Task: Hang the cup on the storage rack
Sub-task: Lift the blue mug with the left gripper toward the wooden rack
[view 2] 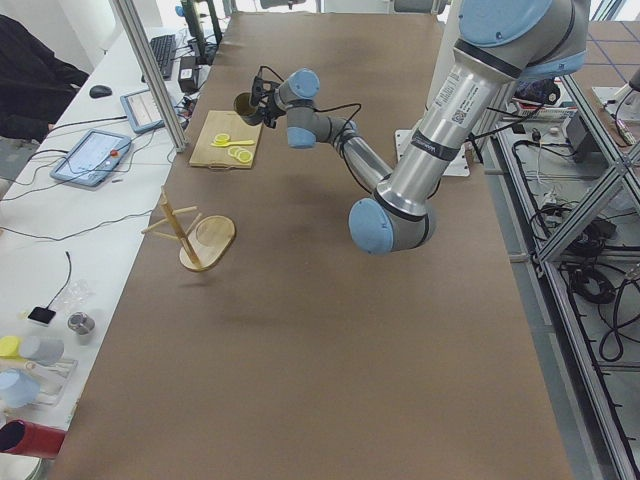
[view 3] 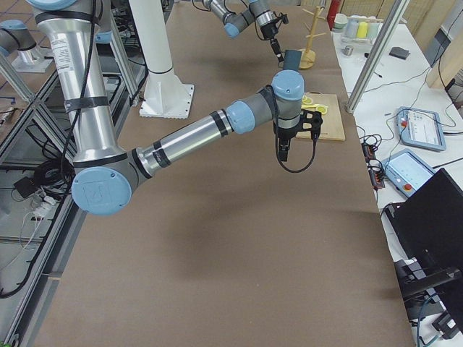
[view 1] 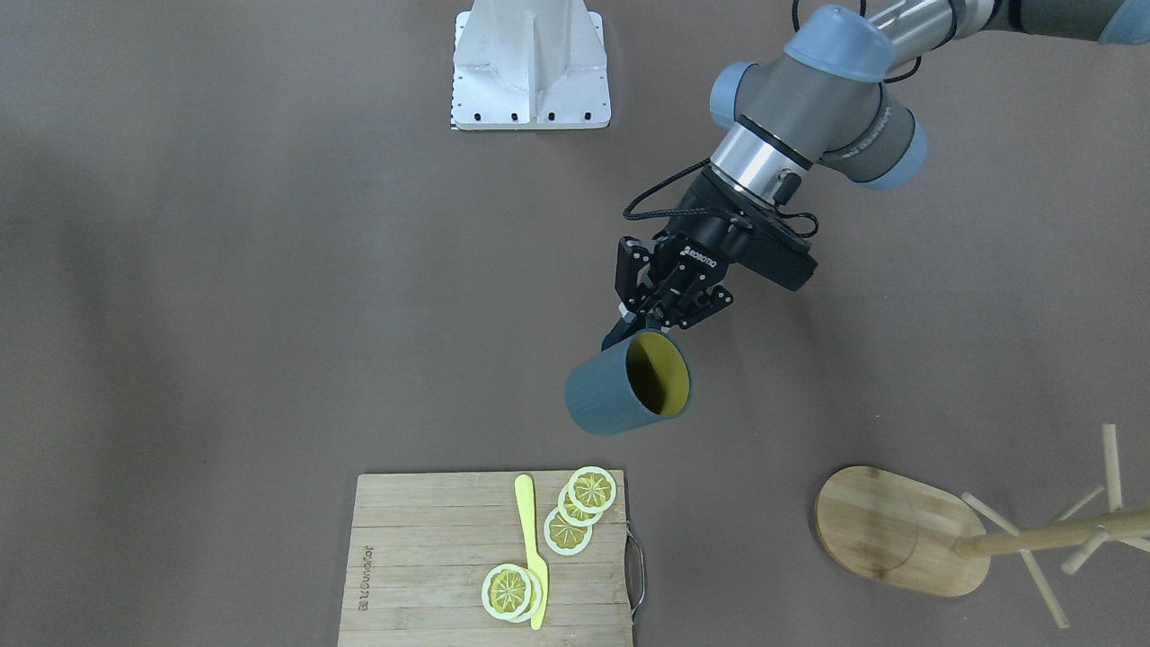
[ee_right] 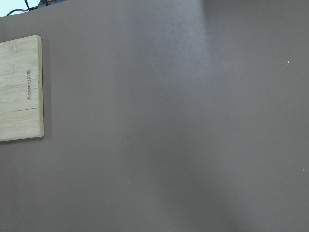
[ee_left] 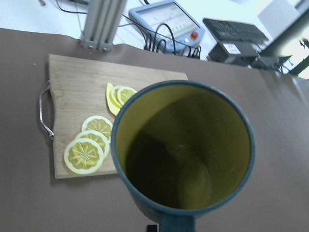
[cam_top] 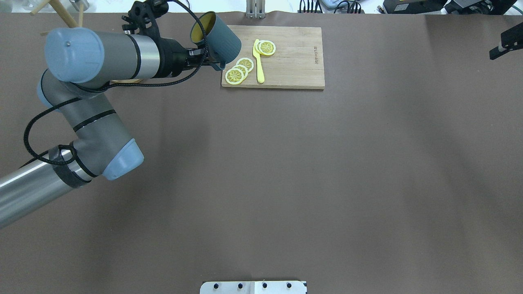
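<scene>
Left gripper (view 1: 660,310) is seen clamped on the loop handle of the cup (view 1: 620,391), which is held clear of the table, tipped on its side with the yellowish mouth turned toward the robot's left. Just beyond it, the cutting board (view 1: 431,557) with lemon slices (view 1: 591,490) is found. The storage rack (view 1: 898,530) is stood well apart, farther to the robot's left, pole upright; the left arm is judged nearer. The right gripper (view 3: 282,153) is apart.

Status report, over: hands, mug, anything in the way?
Left hand shut on dark blue-grey mug by handle, aloft, tilted. Right hand open. Light wooden mug tree apart, nothing between.
</scene>
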`<action>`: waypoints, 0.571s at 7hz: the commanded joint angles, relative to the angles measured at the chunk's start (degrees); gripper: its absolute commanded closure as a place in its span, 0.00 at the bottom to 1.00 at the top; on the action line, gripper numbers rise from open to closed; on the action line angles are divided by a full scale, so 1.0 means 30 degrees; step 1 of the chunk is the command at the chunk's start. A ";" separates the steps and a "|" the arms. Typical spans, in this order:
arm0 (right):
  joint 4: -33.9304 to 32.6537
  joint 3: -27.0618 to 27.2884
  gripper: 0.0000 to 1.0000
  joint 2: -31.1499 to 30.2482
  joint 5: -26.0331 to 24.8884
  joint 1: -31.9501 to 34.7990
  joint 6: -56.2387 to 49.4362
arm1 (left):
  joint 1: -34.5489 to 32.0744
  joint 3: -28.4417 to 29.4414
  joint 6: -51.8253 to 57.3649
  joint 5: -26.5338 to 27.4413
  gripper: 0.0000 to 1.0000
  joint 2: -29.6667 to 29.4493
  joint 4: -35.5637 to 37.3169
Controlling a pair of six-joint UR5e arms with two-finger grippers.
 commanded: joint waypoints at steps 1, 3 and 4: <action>-0.0086 0.0060 0.00 0.0319 -0.0263 -0.0012 0.0004 | -0.1487 0.2089 -0.5290 0.0096 1.00 0.0039 -0.4232; -0.0086 0.0177 0.00 0.0350 -0.0468 -0.0012 0.0062 | -0.3216 0.2538 -0.7536 0.0096 1.00 0.0068 -0.5248; -0.0086 0.0235 0.00 0.0350 -0.0498 -0.0041 0.0063 | -0.3804 0.2916 -0.7572 0.1140 1.00 0.0068 -0.6380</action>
